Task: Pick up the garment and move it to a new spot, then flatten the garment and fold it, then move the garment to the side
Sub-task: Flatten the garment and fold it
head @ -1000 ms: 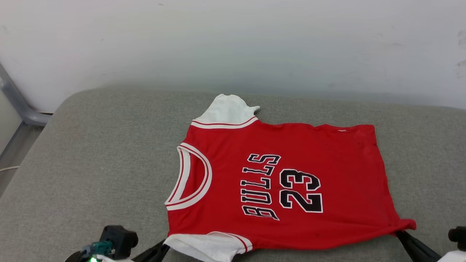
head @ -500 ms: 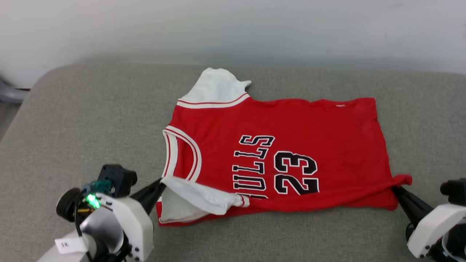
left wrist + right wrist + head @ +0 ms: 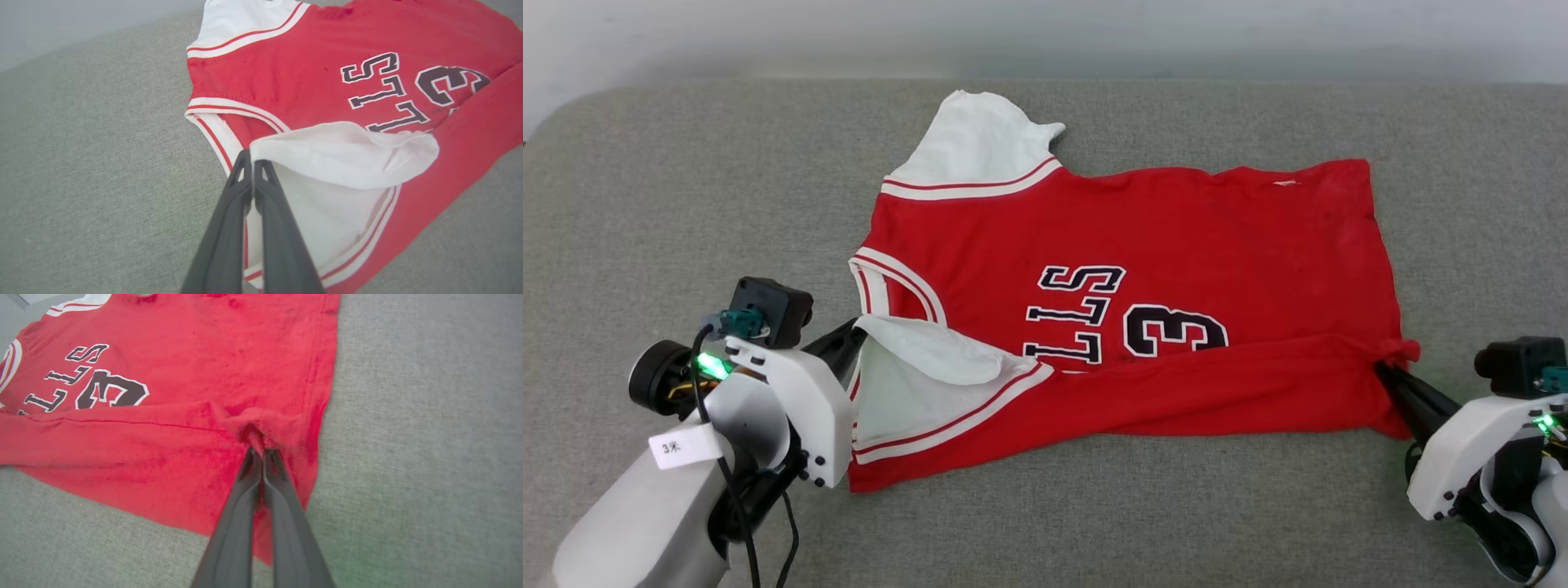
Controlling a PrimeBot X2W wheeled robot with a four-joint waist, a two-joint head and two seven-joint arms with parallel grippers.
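Probably a test room or lab, hard to say for sure. Wide grey fabric cushion (image 3: pixel 686 180), rounded at the far left corner, against a plain pale wall (image 3: pixel 1045 33) on the far side. Handwritten paper tag (image 3: pixel 684 445) on a robot arm (image 3: pixel 629 523), near left.

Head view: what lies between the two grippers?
The red jersey-style T-shirt with white sleeves: its near edge, folded back over itself, stretches from the left gripper to the right gripper, in the head view.

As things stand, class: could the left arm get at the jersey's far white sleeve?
Probably not yet: the left gripper is shut on the near sleeve. Nothing blocks the way to the far sleeve once it lets go.
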